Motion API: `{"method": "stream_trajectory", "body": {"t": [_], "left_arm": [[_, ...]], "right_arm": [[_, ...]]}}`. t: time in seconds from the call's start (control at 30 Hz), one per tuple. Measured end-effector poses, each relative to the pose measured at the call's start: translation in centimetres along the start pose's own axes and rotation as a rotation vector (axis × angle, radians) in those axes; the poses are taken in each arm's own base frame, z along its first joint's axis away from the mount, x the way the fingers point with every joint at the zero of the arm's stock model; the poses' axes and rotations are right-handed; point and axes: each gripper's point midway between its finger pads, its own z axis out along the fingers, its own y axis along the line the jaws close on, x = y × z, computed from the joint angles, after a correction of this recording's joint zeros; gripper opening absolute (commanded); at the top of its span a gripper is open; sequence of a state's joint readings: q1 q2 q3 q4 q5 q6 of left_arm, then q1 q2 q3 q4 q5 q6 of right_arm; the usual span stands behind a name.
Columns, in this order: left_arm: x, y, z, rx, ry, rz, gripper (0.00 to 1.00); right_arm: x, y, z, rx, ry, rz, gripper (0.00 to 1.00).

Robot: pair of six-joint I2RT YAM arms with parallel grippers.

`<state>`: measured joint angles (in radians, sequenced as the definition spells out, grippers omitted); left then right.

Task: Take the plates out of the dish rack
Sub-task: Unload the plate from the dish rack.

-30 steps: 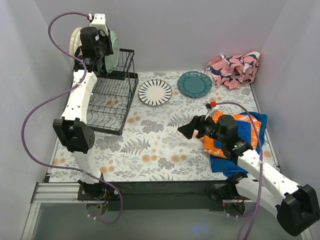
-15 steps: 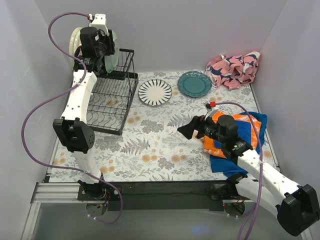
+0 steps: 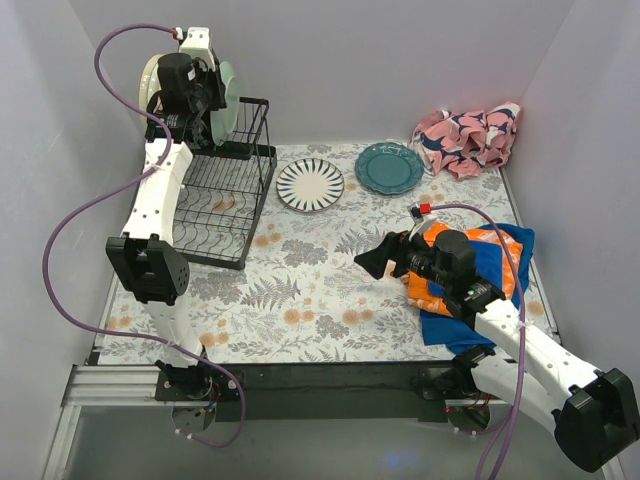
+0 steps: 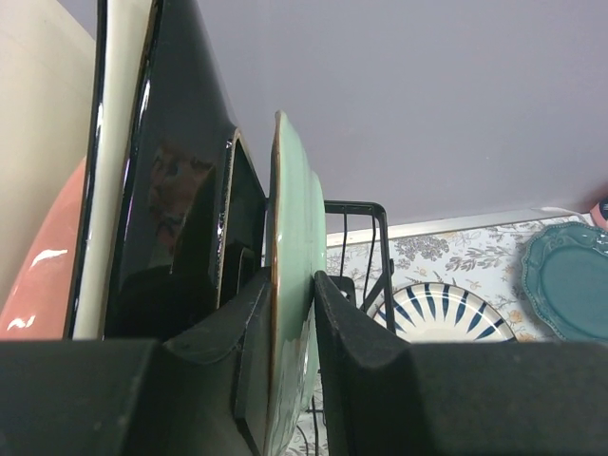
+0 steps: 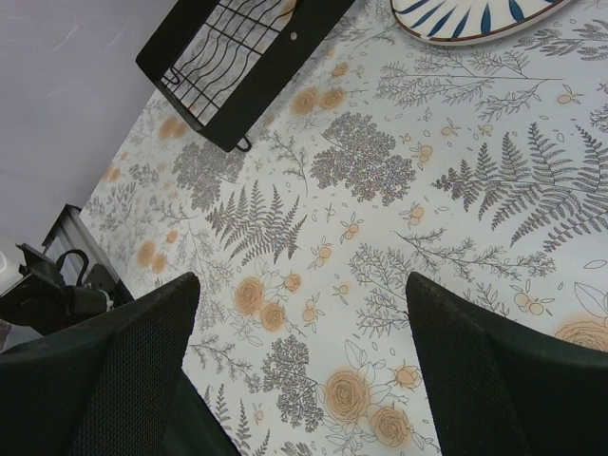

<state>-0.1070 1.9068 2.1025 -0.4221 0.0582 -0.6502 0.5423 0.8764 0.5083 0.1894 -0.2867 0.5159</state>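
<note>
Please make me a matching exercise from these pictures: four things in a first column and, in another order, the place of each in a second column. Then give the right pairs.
Things:
1. pale green plate
2. striped plate
3. teal plate
4. orange and blue cloth

Places:
a. flat on the table, next to the dish rack
b. upright, between the fingers of the left gripper
c. partly under the right arm
d. flat on the table, nearest the pink cloth

Pairs: 1-b, 2-a, 3-d, 4-c
</note>
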Motion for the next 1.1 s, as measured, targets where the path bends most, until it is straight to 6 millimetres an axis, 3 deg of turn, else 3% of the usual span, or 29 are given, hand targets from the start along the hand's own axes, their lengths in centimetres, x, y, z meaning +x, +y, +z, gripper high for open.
{"method": "stream_trajectory", "body": {"t": [0.07,0.83,1.1], "left_arm": [[0.0,0.0,0.1,0.003,-0.001,-0.001,0.0],[-1.2,-0.8,0.5,0.065,-0.032,0.045,0.0],[-1.3,-4.5,0.7,0.195,-0.048,0.055,0.0]], "right_arm": [[0.0,0.0,0.0,0.0,0.0,-0.001,0.94],[-0.1,-0.3,0.1,0.02,-0.008,-0.005,0.93],[0.1,-0.7,0.3,0.036,-0.004,-0.015,0.93]]}}
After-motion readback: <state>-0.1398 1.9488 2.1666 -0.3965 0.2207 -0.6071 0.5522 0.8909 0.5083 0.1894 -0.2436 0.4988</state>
